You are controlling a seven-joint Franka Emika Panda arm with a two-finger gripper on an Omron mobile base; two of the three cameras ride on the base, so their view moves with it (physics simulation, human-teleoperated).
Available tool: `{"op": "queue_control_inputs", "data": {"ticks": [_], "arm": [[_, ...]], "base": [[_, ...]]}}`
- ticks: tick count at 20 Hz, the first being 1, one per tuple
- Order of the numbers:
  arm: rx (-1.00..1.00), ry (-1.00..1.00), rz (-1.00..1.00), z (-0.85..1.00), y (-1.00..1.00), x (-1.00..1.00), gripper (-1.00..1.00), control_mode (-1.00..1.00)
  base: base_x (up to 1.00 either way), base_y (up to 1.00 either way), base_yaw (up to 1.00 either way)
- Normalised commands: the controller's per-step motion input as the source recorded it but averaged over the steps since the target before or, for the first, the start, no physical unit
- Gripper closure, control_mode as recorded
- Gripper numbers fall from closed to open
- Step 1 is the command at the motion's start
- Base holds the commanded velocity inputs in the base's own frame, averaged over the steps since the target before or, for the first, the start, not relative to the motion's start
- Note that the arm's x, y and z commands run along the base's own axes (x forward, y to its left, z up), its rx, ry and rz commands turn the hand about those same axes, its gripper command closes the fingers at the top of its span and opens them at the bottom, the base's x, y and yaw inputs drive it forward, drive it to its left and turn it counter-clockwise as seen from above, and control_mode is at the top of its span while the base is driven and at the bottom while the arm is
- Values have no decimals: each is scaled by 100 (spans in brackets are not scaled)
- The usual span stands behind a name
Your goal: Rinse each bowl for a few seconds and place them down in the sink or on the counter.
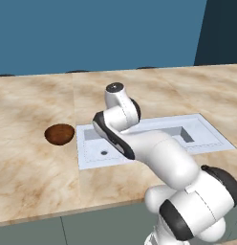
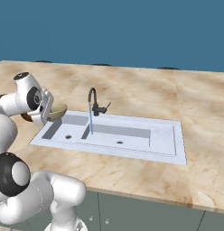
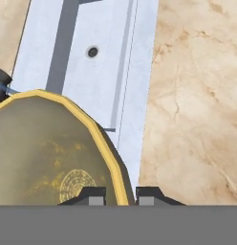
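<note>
Your tool (image 3: 118, 195) is pinched tight on the rim of the gold bowl (image 3: 48, 153). You hold that bowl in the air over the left end of the sink (image 2: 163, 140), just above its edge. Thin blue water (image 2: 91, 118) runs down from the dark tap (image 2: 93, 101) into the right basin, to the right of the bowl. The brown bowl (image 1: 59, 134) sits on the desk (image 1: 29, 162), just beside the sink's left edge.
</note>
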Motion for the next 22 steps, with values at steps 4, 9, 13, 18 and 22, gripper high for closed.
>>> {"op": "queue_control_inputs", "data": {"ticks": [4,9,13,18,22], "arm": [[-1,0,-7,-11,-18,18,100,-100],[0,0,-8,-13,-18,17,100,-100],[-1,0,-9,-17,-9,20,100,-100],[0,0,-10,-15,-16,15,100,-100],[0,0,-10,-6,-21,7,100,-100]], "base": [[0,0,0],[0,0,0],[0,0,0],[0,0,0],[0,0,0]]}}
